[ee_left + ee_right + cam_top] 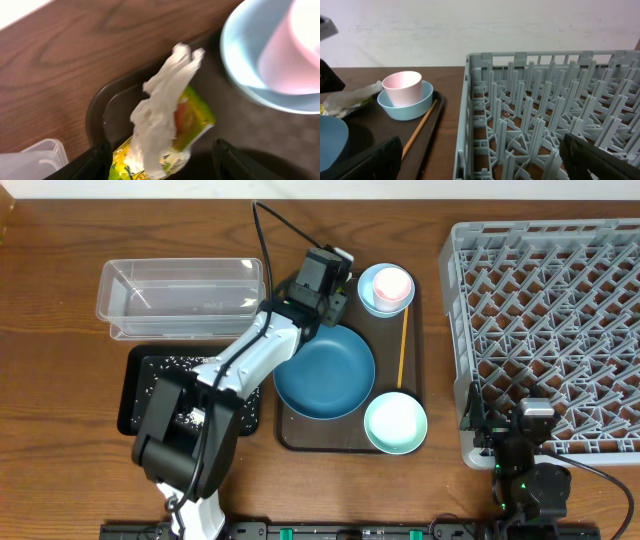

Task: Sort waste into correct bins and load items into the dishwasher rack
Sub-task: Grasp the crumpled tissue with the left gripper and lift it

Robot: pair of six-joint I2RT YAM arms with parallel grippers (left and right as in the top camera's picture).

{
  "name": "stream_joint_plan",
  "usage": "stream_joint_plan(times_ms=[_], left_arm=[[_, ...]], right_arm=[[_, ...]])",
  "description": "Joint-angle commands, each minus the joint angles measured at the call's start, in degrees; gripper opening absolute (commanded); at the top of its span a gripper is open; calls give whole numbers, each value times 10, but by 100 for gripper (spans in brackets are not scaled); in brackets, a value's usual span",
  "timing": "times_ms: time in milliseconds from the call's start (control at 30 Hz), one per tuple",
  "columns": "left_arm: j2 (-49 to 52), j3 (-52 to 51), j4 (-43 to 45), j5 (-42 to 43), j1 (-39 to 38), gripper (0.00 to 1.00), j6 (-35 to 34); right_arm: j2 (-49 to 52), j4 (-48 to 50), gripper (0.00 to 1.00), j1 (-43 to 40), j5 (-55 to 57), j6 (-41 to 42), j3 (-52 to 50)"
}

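Two arms are recorded at the wood-grain table. Nearest, the right gripper is held low at the near edge of the large square grey plastic rack, an open lattice of upright pegs. Its fingers are spread wide with nothing between them.

On the flat brown serving tray, a small glossy mint-green bowl is set nearest, with a large, smooth dark-blue bowl just beyond it. A thin wooden stick is laid along the tray's right side. To the left, a shallow black rectangular tray is scattered with small white rice-like grains.

The left arm, white-shelled with black joints, is stretched across that tray to the serving tray's far left corner. There the left gripper is seen with jaws apart, either side of a crumpled white paper scrap lying over a small glossy yellow-green packet. Beside these, a pale-pink cup is nested in a small light-blue bowl. A clear rectangular plastic tub with rounded corners is noted beyond the black tray.
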Motion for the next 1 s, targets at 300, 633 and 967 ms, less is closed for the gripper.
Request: stream_joint_plan(times_ms=[300, 633, 967], left_arm=[[61, 5, 30, -13, 24, 65, 9], [68, 5, 33, -13, 24, 34, 9], [26, 5, 35, -13, 24, 6, -25]], right_arm=[[-1, -2, 99, 6, 4, 4, -1], [-1, -2, 99, 6, 4, 4, -1], [-1, -2, 99, 6, 4, 4, -1]])
